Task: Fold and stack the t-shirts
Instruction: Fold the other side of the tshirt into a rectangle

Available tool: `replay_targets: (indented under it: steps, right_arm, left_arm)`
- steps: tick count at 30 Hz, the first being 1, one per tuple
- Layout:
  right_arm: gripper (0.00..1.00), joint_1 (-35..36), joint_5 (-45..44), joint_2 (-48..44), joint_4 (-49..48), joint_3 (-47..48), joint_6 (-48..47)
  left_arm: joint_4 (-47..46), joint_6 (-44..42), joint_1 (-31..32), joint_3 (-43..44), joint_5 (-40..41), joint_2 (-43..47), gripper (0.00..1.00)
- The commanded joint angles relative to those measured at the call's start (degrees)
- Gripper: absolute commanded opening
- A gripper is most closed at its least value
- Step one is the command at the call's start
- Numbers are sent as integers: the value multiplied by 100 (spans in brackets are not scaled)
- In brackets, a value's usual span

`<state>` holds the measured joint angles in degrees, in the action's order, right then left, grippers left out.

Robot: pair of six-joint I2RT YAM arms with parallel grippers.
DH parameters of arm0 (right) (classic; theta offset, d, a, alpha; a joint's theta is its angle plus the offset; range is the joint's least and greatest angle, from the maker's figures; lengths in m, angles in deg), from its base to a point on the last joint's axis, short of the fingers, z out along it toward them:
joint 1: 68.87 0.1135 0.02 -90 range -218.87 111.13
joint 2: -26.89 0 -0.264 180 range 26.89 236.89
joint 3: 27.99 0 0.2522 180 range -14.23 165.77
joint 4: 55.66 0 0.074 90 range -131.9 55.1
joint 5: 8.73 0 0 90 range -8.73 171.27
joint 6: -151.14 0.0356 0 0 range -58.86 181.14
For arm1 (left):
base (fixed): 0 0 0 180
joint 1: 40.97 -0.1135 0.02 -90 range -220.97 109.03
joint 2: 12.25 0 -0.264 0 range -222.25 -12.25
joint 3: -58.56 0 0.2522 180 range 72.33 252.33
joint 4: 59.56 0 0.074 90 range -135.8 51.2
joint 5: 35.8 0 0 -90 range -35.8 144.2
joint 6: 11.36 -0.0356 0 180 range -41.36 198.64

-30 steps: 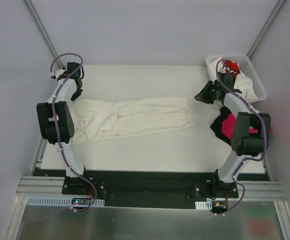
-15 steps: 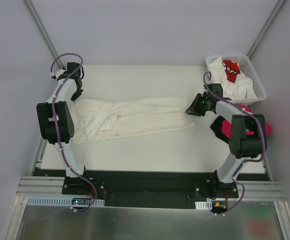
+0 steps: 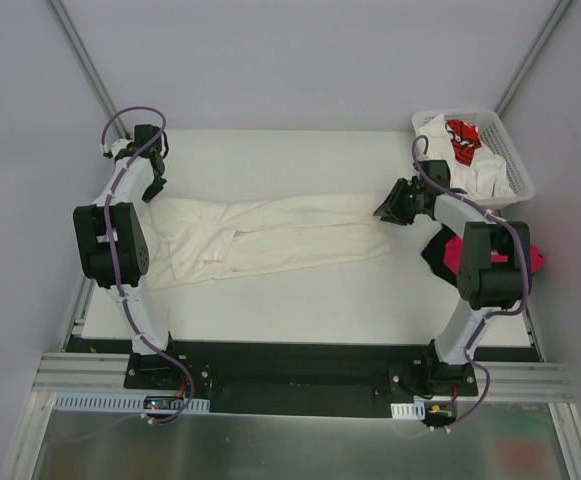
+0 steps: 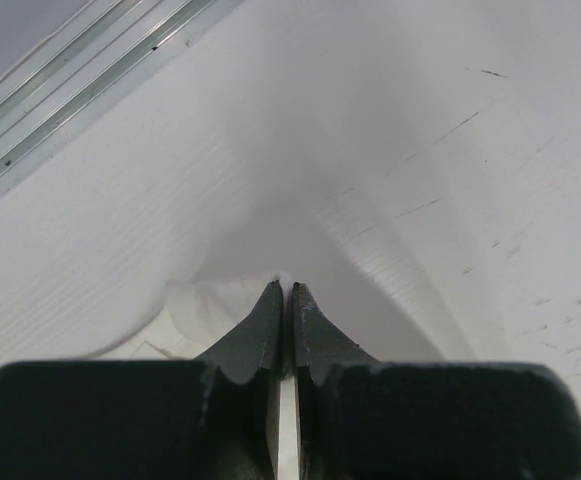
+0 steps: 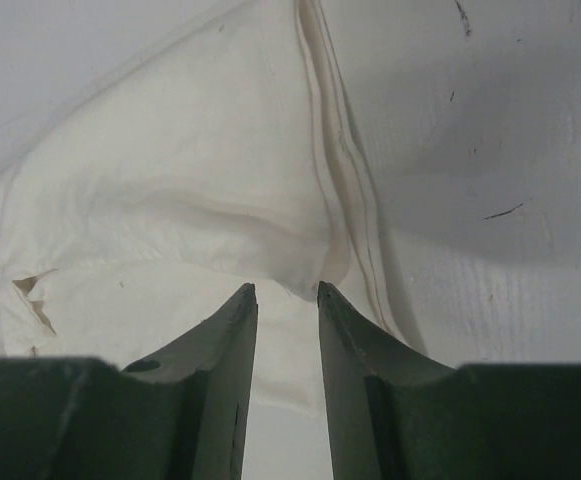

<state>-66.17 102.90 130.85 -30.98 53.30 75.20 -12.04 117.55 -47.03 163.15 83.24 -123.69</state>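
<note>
A cream-white t-shirt (image 3: 270, 235) lies stretched lengthwise across the white table. My left gripper (image 3: 152, 192) is shut on its far-left corner; in the left wrist view a tip of cloth (image 4: 210, 300) is pinched between the closed jaws (image 4: 285, 287). My right gripper (image 3: 382, 212) stands over the shirt's right end. In the right wrist view its jaws (image 5: 287, 290) are apart, with a raised fold of the shirt (image 5: 170, 180) just ahead of the tips and the hem to their right. A magenta-pink shirt (image 3: 460, 255) lies on a black one (image 3: 434, 250) under the right arm.
A white lattice basket (image 3: 515, 175) sits at the far right corner, holding white shirts and one with red print (image 3: 462, 140). An aluminium rail (image 4: 60, 95) runs along the table's left edge. Bare table (image 3: 300, 160) lies behind the shirt.
My right gripper swung from beside the basket down and left to the shirt's right end, and its jaws widened. The left arm and the shirt stayed put.
</note>
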Motion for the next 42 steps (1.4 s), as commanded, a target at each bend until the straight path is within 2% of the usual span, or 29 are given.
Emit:
replay_targets:
  steps: [1, 21, 31, 34, 35, 39, 42]
  right_arm:
    - [34, -41, -71, 27, -46, 208, -18]
    - [36, -41, 114, 238, -213, 129, 70]
    - [31, -6, 184, 265, -327, 68, 202]
    - [27, 29, 184, 300, -389, 32, 237]
    - [20, 55, 193, 317, -423, 32, 237]
    - [1, 99, 193, 309, -450, 6, 264]
    - [1, 99, 193, 283, -459, 6, 281]
  left_arm:
    - [70, -68, -26, 172, 164, -1, 0]
    - [70, -95, -35, 207, 252, -10, 0]
    - [70, -86, -26, 190, 252, -18, 0]
    - [70, -86, -35, 190, 252, -27, 0]
    - [61, -86, -26, 181, 260, -27, 0]
    - [70, -86, -26, 181, 269, -27, 0]
    - [69, -86, -26, 181, 278, -36, 0]
